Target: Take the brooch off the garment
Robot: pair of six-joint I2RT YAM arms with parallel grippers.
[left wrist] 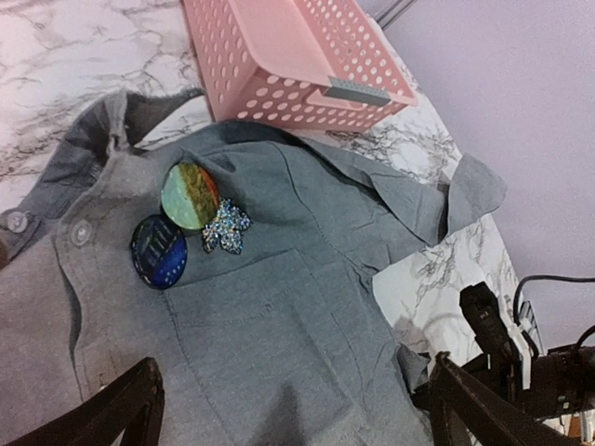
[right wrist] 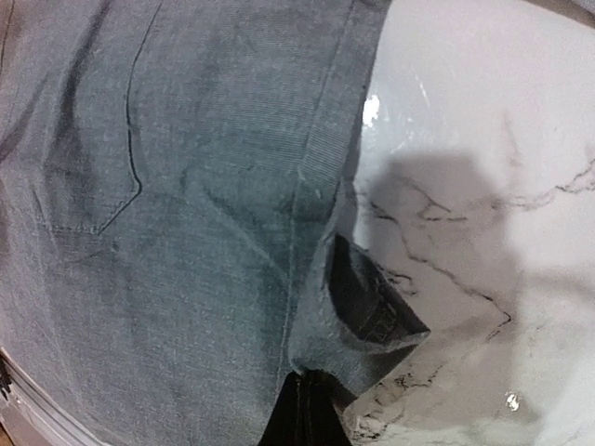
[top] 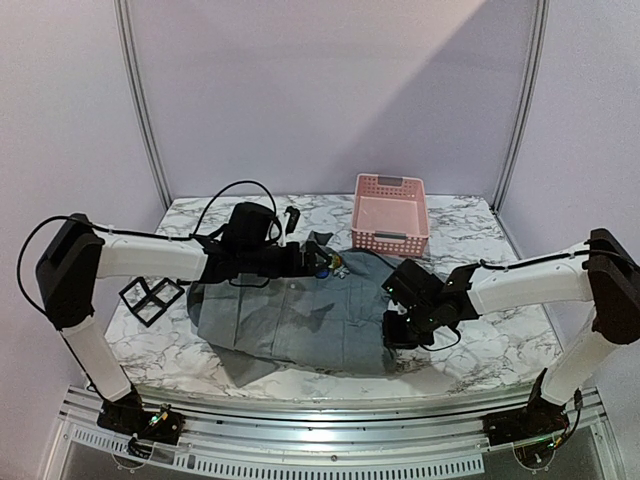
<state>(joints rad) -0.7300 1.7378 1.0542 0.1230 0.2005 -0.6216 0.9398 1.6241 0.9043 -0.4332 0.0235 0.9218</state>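
Note:
The grey garment [top: 290,320] is a buttoned shirt lying flat on the marble table. A sparkly silver brooch [left wrist: 226,228] is pinned near the collar, next to a round green-orange badge [left wrist: 189,196] and a round blue badge [left wrist: 159,251]. My left gripper [top: 322,262] hovers above the chest of the shirt [left wrist: 279,325], jaws wide open and empty, the brooch ahead of its fingers [left wrist: 125,409]. My right gripper [top: 395,330] is shut on the shirt's side edge [right wrist: 363,316], pinching a fold of cloth at the table.
A pink perforated basket [top: 390,212] stands behind the shirt at the back of the table; it also shows in the left wrist view [left wrist: 288,56]. A black wire-frame object [top: 150,297] lies left of the shirt. Bare marble [right wrist: 483,186] lies right of the shirt.

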